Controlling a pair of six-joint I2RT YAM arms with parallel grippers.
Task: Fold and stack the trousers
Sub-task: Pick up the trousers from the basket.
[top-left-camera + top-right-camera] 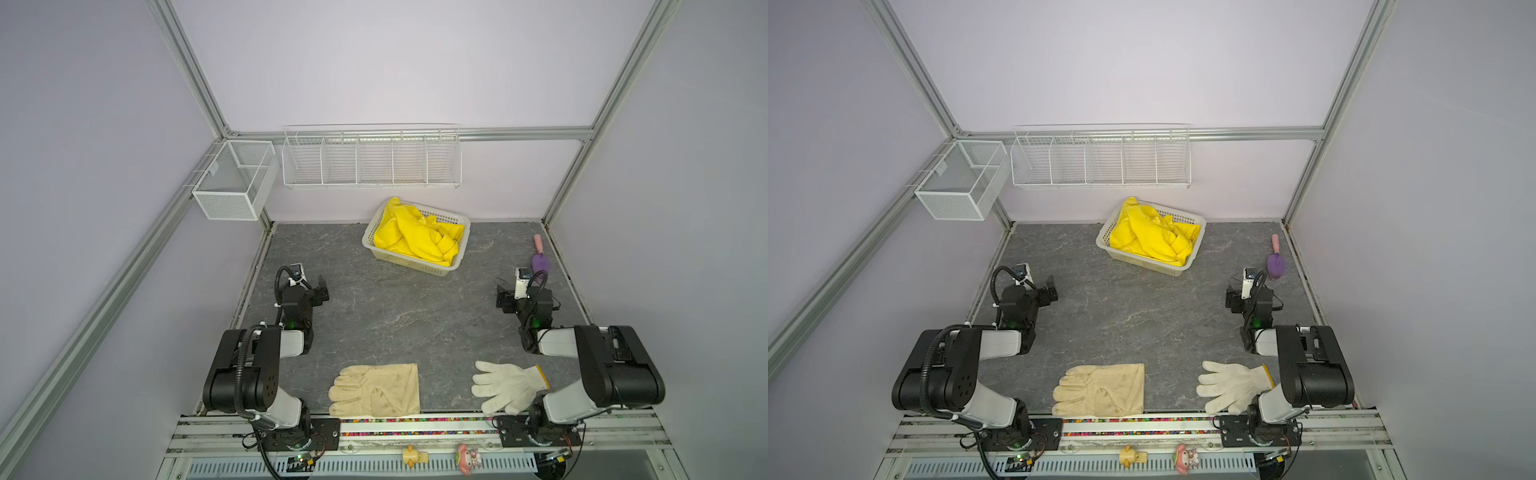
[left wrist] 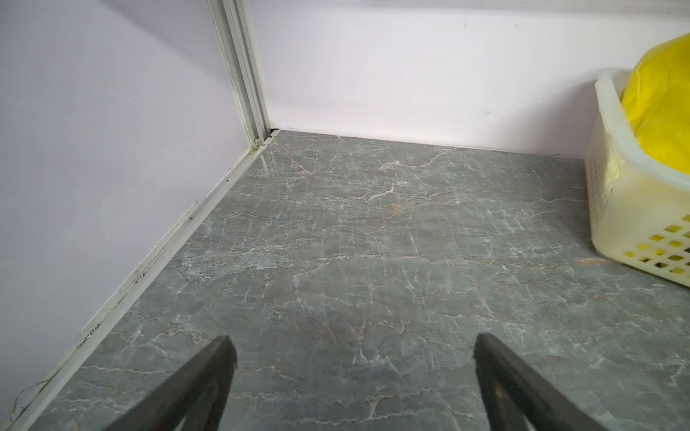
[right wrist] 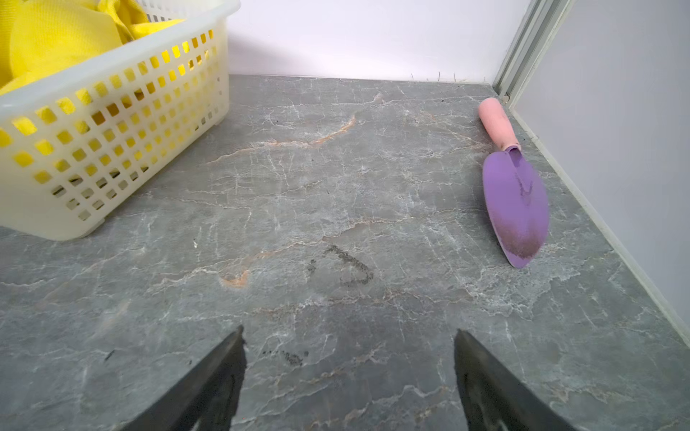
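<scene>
At rear centre of worktop (image 1: 395, 316) (near the back wall (image 1: 395, 83)), basket (image 1: 419, 266) with trousers (image 1: 409, 237) in it, trowel (image 1: 540, 262) at right rear edge, left glove (image 1: 376, 390) and right glove (image 1: 505, 386) side by side along front edge.

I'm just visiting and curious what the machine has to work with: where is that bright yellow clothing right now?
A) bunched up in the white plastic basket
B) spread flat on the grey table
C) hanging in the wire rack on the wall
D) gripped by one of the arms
A: the trousers lie crumpled inside the basket, with one fold poking above its rim.
</scene>
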